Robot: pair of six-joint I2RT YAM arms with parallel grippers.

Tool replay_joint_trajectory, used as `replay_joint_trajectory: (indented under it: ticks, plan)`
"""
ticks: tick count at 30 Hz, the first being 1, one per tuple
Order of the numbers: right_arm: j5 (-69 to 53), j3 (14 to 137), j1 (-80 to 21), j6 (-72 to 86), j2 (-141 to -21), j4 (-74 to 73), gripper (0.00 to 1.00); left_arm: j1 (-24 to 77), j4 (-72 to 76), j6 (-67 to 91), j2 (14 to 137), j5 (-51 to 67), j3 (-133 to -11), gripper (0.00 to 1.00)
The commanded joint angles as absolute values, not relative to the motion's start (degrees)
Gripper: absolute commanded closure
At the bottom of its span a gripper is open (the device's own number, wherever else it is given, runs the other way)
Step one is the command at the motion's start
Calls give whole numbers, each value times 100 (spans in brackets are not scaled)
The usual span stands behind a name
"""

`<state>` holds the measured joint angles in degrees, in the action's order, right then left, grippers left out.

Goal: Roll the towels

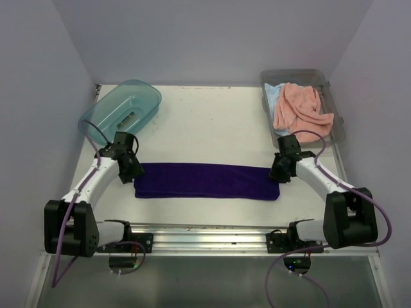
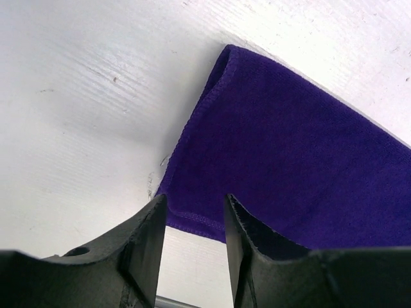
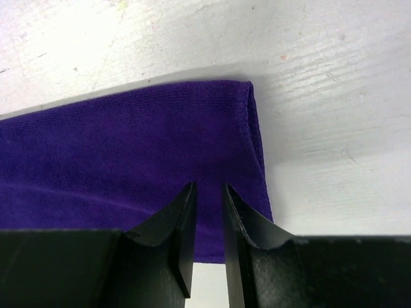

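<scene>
dark purple cloth towel [image 1: 207,181] flat on white counter [image 1: 212,122] | left pincer [image 2: 194,206] released, empty | right pincer [image 3: 209,192] narrowly parted, empty

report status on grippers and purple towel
Left gripper open at one end of purple towel, right gripper slightly open at the other. Towel flat, unrolled. Nothing blocking it.

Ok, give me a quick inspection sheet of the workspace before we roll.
Surface: white table, lightly scuffed.
Job's things: purple towel flat in a long strip between the arms; salmon pink towel and light blue towel heaped in clear bin.
Clutter: teal tub, far left.
End effectors: left end effector and right end effector slightly open, at the strip's ends.
Cables: purple cables loop beside each arm.
Surroundings: lavender walls.
</scene>
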<state>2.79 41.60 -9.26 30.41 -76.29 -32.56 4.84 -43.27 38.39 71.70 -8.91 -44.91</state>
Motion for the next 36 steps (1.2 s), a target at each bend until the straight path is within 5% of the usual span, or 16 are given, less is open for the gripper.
replay_joint_trajectory:
  ticks: [1, 19, 27, 36]
  plan:
    - [474, 4351, -914, 3015, -7515, -3481, 73, 431, -4412, 3920, 7189, -941, -4483, 57]
    - [492, 4395, -914, 2979, -7374, -3577, 70, 431, -4061, 4447, 7585, -1002, -3946, 71]
    - [483, 4377, -914, 3006, -7295, -3603, 70, 431, -4139, 4447, 7524, -1169, -4034, 100]
    - [519, 4474, -914, 3006, -7216, -3700, 70, 439, -4946, 4509, 6857, -941, -4447, 100]
